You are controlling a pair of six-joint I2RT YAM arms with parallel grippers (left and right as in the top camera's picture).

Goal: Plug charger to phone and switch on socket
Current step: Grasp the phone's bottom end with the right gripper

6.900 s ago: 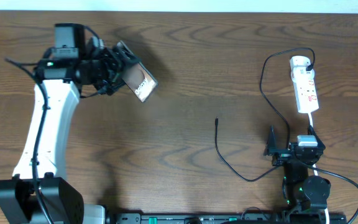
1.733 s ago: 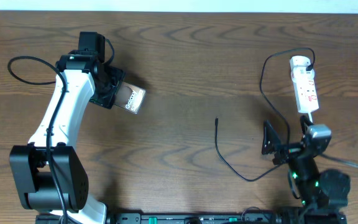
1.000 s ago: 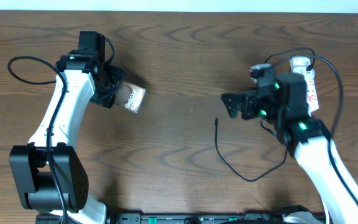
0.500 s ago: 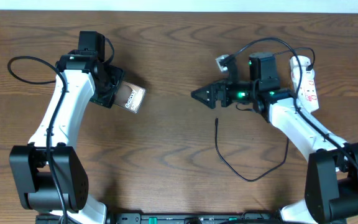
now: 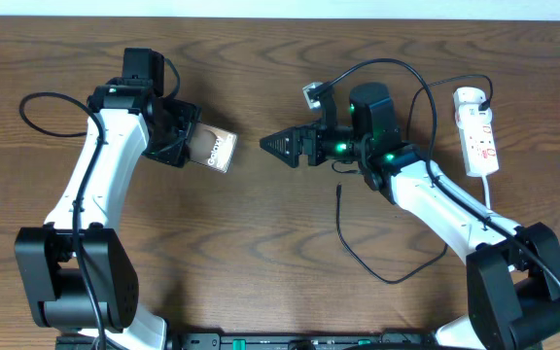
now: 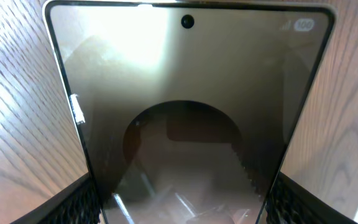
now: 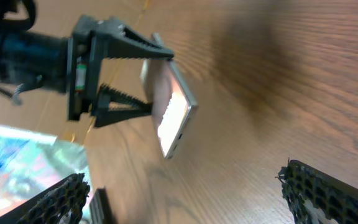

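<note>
My left gripper (image 5: 185,144) is shut on the phone (image 5: 218,150) and holds it tilted above the table at the left. In the left wrist view the phone's glossy screen (image 6: 185,93) fills the frame between my left gripper's fingers (image 6: 185,214). My right gripper (image 5: 272,146) is open and empty. It points left, a short way to the right of the phone. The right wrist view shows the phone edge-on (image 7: 178,118) in the left gripper (image 7: 114,74), ahead of my open right gripper (image 7: 191,199). The charger's tip (image 5: 339,191) lies on the table below the right gripper. The socket (image 5: 477,131) lies at the far right.
The charger cable (image 5: 387,279) loops across the wood table toward the front and back up to the socket. The right arm (image 5: 436,194) stretches over part of it. A thick black robot cable (image 5: 37,102) arcs beside the left arm.
My right arm has swung from the front right, near the socket, to the table's middle and now reaches left toward the phone. The left gripper has tilted the phone.
</note>
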